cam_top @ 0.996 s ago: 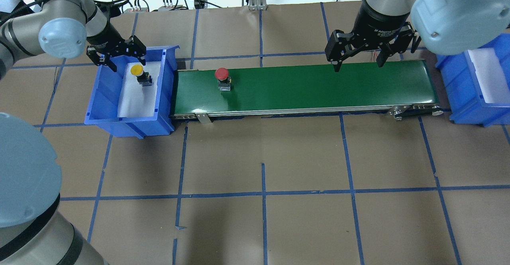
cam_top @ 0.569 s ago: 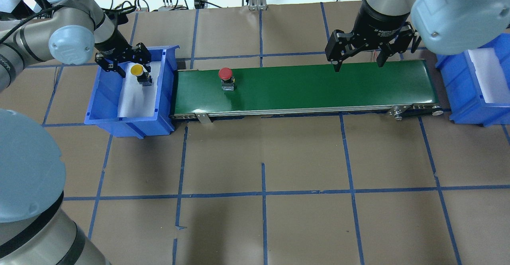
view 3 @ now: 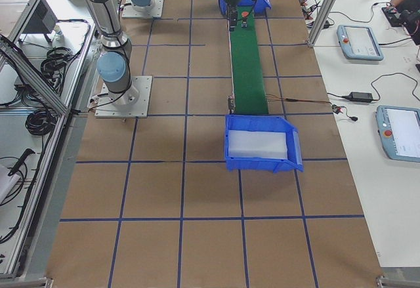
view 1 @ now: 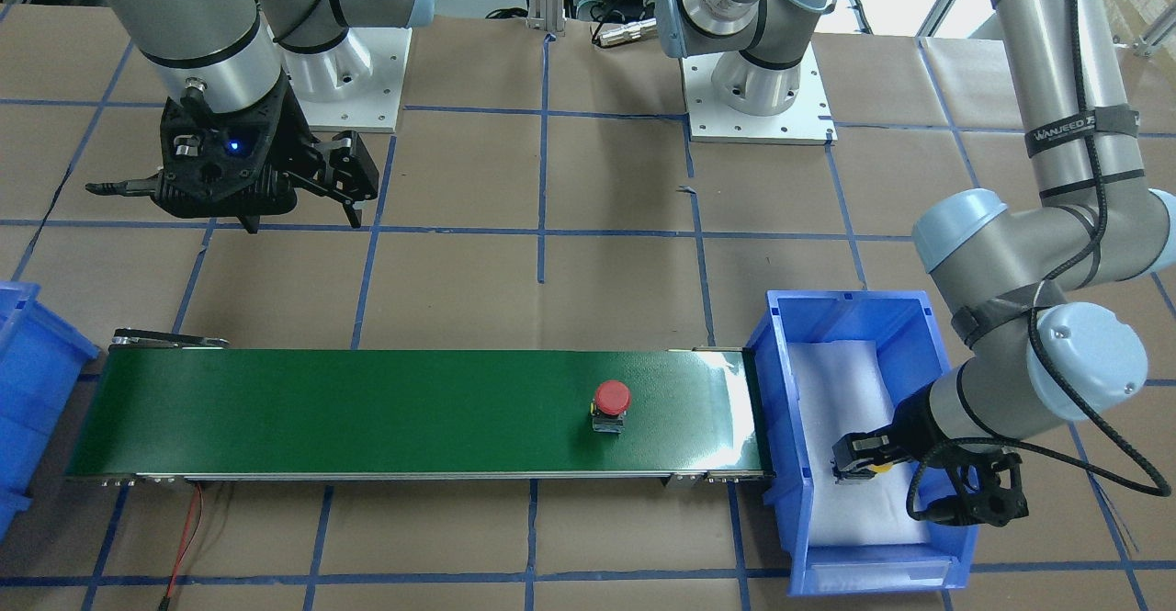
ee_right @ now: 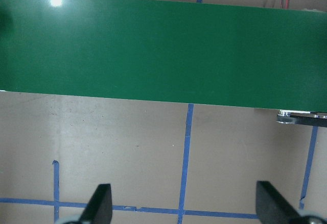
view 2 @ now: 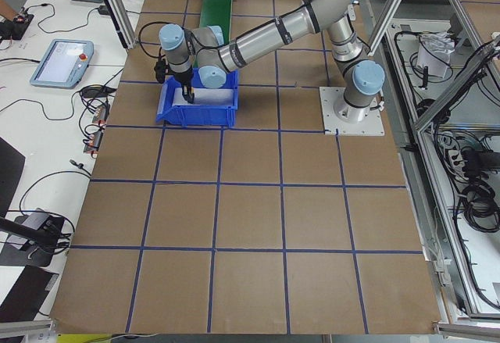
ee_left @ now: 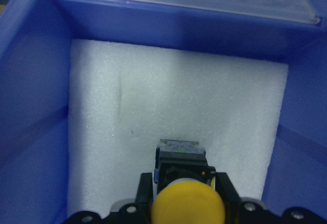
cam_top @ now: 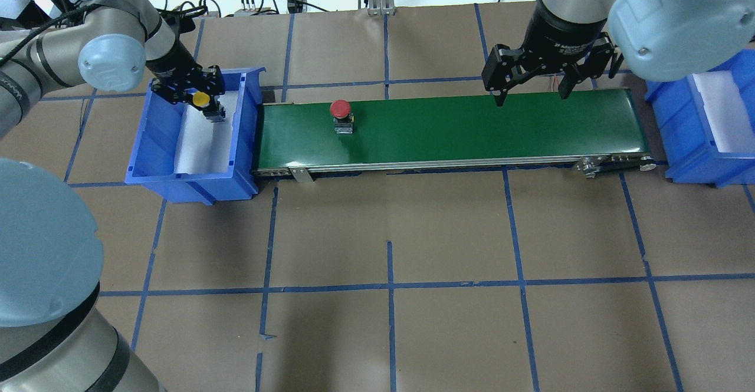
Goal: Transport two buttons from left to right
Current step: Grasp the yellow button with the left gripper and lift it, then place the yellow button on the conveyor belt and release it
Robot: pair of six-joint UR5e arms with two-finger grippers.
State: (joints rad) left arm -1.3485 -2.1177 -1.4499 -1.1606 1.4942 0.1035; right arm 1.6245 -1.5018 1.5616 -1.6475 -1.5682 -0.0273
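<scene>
the left arm [cam_top: 71, 56] reaches in from the surface's [cam_top: 448, 233] left edge and bends down into the left blue bin [cam_top: 138, 144], which sits near the far left corner. its left tool [cam_top: 190, 92] points down at the bin's far end, closed on the yellow button [cam_top: 201, 99]. in the left wrist view its fingers [ee_left: 144, 196] press against both sides of the black body under the cap, and the button's base lies on the white foam [ee_left: 168, 101]. the right arm [cam_top: 566, 3] hangs upright over the far right part of the surface, with the right tool [cam_top: 531, 96] wide open and empty above the far edge of the green belt [cam_top: 472, 129], near the belt's right end. in the right wrist view its fingertips [ee_right: 100, 203] stand well apart, clear of the belt. the red button [cam_top: 341, 115] stands upright on the belt near its left end, apart from both tools. the left wrist view cuts off the lower part of the yellow cap. the front-facing view shows only a sliver of yellow behind the tool. the right blue bin [cam_top: 678, 144], off the belt's right end, runs out of the overhead view at its right side. in both side views the tools are small but can be made out.
</scene>
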